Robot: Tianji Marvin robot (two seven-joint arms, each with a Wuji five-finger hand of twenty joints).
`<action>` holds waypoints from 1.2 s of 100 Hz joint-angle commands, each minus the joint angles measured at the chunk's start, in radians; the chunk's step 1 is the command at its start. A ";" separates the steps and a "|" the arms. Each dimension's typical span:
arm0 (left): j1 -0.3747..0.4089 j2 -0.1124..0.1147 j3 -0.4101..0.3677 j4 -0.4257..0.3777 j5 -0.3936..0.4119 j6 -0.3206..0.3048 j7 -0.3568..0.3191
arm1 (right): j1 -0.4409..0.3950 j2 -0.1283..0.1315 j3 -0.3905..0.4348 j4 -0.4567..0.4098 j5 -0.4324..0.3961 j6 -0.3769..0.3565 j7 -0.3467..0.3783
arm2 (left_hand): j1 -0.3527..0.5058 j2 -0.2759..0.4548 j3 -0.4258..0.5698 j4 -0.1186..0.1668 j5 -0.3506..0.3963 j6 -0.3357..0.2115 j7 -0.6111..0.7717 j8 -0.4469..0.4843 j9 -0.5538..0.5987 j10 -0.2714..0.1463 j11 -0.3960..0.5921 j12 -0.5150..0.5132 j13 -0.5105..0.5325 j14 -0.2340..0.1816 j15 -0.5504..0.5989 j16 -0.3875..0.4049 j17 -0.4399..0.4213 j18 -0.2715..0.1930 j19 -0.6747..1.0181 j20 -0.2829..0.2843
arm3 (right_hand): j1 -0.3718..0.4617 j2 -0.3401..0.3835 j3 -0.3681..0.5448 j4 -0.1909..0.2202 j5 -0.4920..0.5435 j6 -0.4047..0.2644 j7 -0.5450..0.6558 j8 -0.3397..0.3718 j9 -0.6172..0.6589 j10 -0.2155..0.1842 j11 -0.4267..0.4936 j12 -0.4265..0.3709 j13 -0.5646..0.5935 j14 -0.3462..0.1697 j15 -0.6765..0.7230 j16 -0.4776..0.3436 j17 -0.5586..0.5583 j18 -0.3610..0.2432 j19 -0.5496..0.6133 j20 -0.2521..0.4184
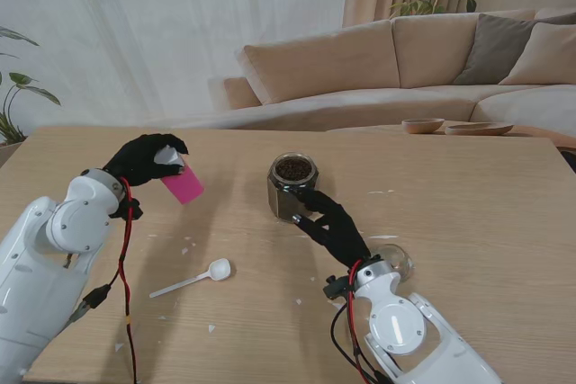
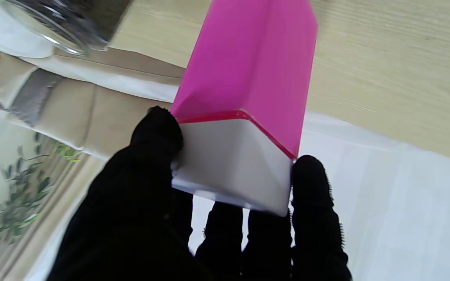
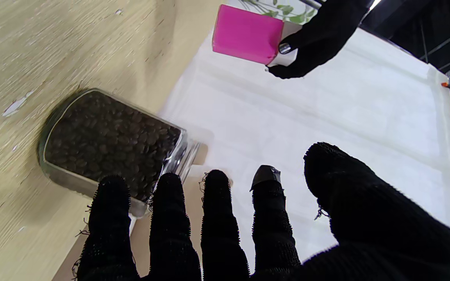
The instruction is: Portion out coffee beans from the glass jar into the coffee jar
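The pink coffee jar (image 1: 183,184) (image 2: 248,78) (image 3: 246,39) with a white end is held off the table, tilted, at the left. My left hand (image 1: 142,157) (image 2: 150,218) (image 3: 318,35) is shut on its white end. The glass jar (image 1: 292,184) (image 2: 65,23) (image 3: 108,140), full of dark coffee beans and without a lid, stands upright at the table's middle. My right hand (image 1: 333,227) (image 3: 248,234) lies just nearer to me than the jar. Its fingers are spread, with their tips at the jar's near side, and it holds nothing.
A white spoon (image 1: 193,281) lies on the wood nearer to me, between the arms. A round glass lid (image 1: 399,263) sits by my right wrist. Two wooden bowls (image 1: 423,125) stand on a low table beyond the far edge. Small white flecks dot the table top (image 1: 468,213).
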 commanded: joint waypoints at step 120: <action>0.389 0.031 -0.101 -0.426 -0.254 -0.307 -0.138 | 0.195 -0.031 -0.241 0.094 0.018 -0.055 0.081 | 0.180 0.058 0.155 0.046 0.047 0.023 0.044 0.020 0.157 -0.113 0.072 0.073 0.099 -0.026 0.042 0.080 0.023 -0.022 0.033 -0.019 | -0.200 -0.217 -0.061 -0.126 -0.191 0.268 -0.198 0.077 -0.188 0.101 -0.066 -0.057 -0.061 0.053 -0.054 -0.047 0.031 0.026 0.013 0.003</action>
